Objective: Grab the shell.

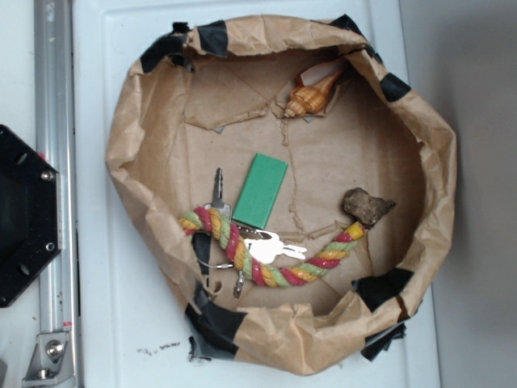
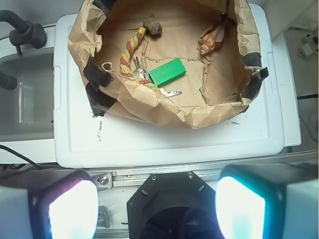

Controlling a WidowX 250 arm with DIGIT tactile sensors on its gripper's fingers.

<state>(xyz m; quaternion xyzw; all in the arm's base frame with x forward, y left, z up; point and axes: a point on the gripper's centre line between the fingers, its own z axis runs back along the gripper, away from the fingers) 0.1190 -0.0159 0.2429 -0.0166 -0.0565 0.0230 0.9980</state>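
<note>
The orange-tan spiral shell [image 1: 312,96] lies at the far upper right of the brown paper bowl [image 1: 129,121], close to its wall. In the wrist view the shell [image 2: 211,41] sits at the upper right inside the bowl. My gripper [image 2: 156,209] is open and empty, its two glowing fingertips [image 2: 72,209] wide apart at the bottom of the wrist view. It hangs high over the black robot base, well short of the bowl and far from the shell. The gripper does not show in the exterior view.
In the bowl lie a green block [image 1: 261,190], a dark brown rock [image 1: 367,205], a striped rope [image 1: 266,257], and keys [image 1: 275,246]. The bowl stands on a white lid [image 1: 105,48]. A metal rail [image 1: 55,121] and the black base [image 1: 24,214] lie to the left.
</note>
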